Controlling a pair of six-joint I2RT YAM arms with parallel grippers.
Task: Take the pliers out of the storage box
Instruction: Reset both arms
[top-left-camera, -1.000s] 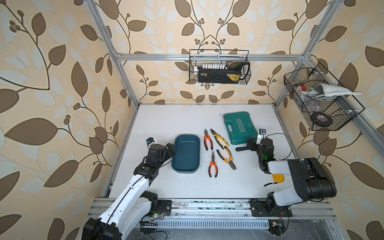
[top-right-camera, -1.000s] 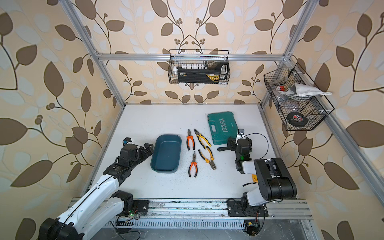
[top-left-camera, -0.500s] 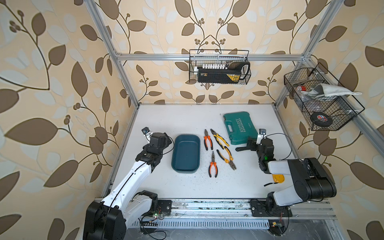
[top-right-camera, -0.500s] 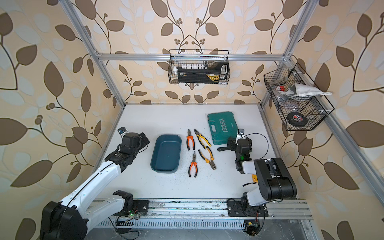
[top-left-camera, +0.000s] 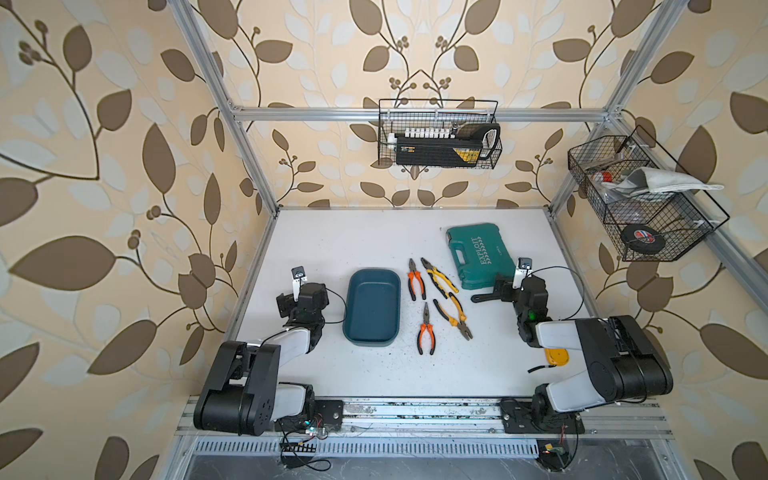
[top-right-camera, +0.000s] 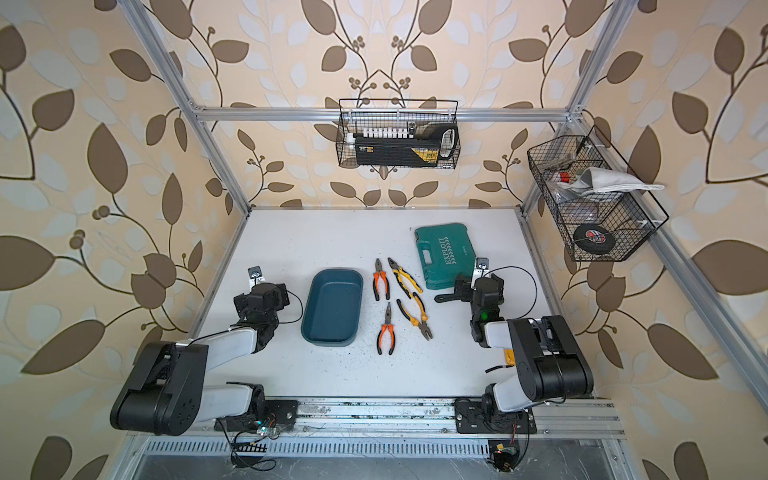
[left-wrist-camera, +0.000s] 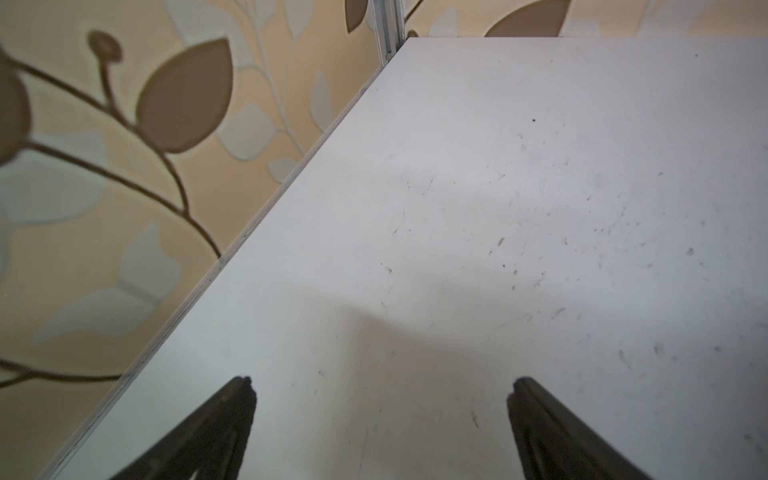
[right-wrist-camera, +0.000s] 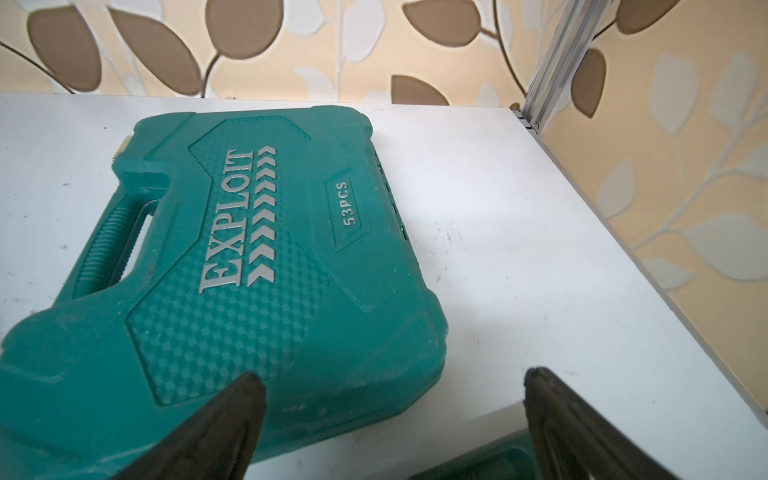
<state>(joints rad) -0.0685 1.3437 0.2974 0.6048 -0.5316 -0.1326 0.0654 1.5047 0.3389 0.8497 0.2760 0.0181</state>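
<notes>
Read the table (top-left-camera: 332, 241) as a clock face with twelve at the back wall. The storage box (top-left-camera: 372, 307) sits just toward nine o'clock of the middle, its long sides running twelve to six, and it holds nothing. The pliers (top-right-camera: 388, 322) are all out on the table at the box's three o'clock side, clear of its rim. An orange-handled pair (top-left-camera: 414, 274) and a yellow-handled pair (top-left-camera: 434, 272) lie toward twelve, and a second orange pair (top-left-camera: 426, 326) and a second yellow pair (top-left-camera: 462, 327) lie toward six. A green tool case (top-left-camera: 478, 255) lies at their one o'clock. The left gripper (left-wrist-camera: 382, 386) is at the box's nine o'clock, over bare table, with its fingers spread wide and nothing between them. The right gripper (right-wrist-camera: 392, 378) is at the pliers' three o'clock, by the case's six o'clock end, and its fingers are also spread wide and hold nothing. One fingertip (right-wrist-camera: 245, 386) shows over the case's corner, but the view does not show whether it touches. A yellow thing (top-left-camera: 557, 356), mostly hidden under the right arm, may be a tape measure.
</notes>
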